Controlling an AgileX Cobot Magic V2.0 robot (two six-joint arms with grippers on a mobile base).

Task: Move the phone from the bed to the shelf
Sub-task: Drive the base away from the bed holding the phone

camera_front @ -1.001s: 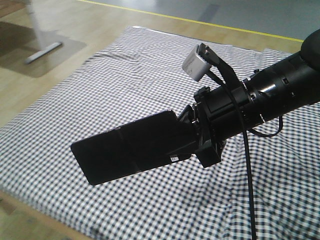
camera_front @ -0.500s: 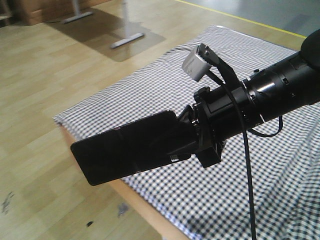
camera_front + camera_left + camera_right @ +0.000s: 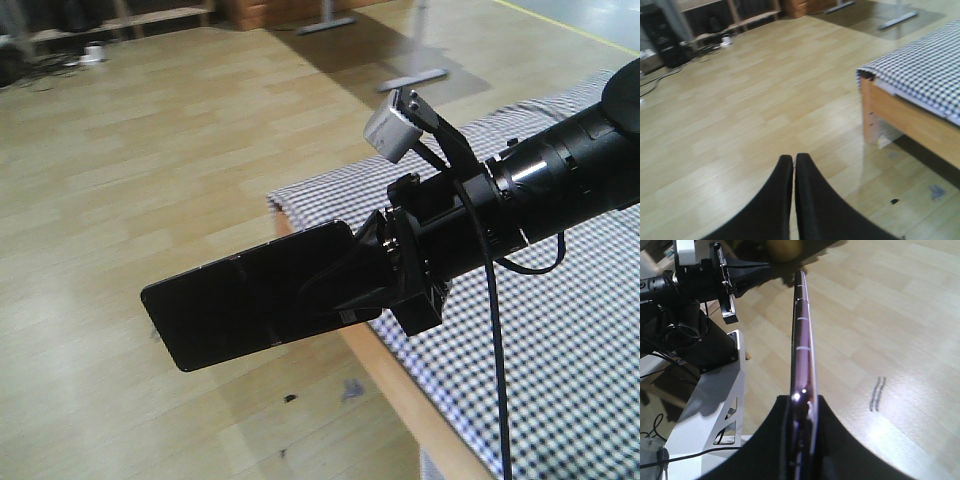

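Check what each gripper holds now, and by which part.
The right gripper clamps the phone by one short end, the rest sticking out free. The left gripper is shut on nothing.

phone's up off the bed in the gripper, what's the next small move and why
Probably carry the phone toward the shelf, right gripper shut on it: it is gripped by one end, out over bare floor beyond the bed corner, with no shelf close by.

The phone (image 3: pixel 250 300) has a glossy black face and a pinkish-purple metallic rim. The bed (image 3: pixel 400 392) has a small black-and-white check sheet and a light brown wooden frame. The floor (image 3: pixel 130 170) is pale tan with a wood-plank pattern. The right gripper (image 3: pixel 372 270) and left gripper (image 3: pixel 793 162) are matt black. The camera housing (image 3: pixel 390 128) is silver-grey. The robot base (image 3: pixel 715 400) is white.
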